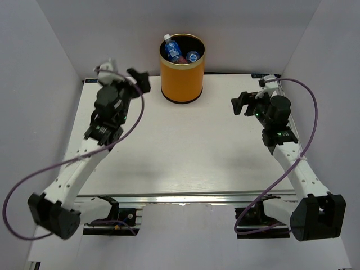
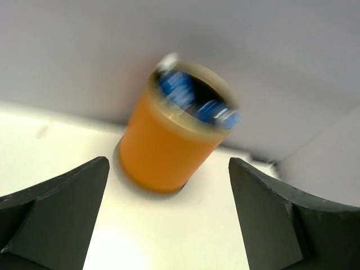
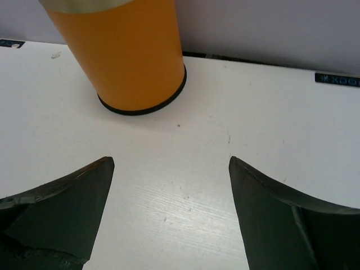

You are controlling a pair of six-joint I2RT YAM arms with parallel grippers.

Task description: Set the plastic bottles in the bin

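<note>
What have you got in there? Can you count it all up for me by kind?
Robot arms: 2
Orange bin: 1
Blue-labelled bottles showing inside the bin: 2 (a reddish bit between them may be a third)
Total: 5

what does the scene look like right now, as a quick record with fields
bin: orange, upright, at the far middle of the table
bottles: at least two with blue labels inside the bin, one poking above the rim
bottles outside the bin: none visible in the top view
left claw: open, empty, just left of the bin, not touching it
right claw: open, empty, off to the bin's right, facing it
task state: looks finished
</note>
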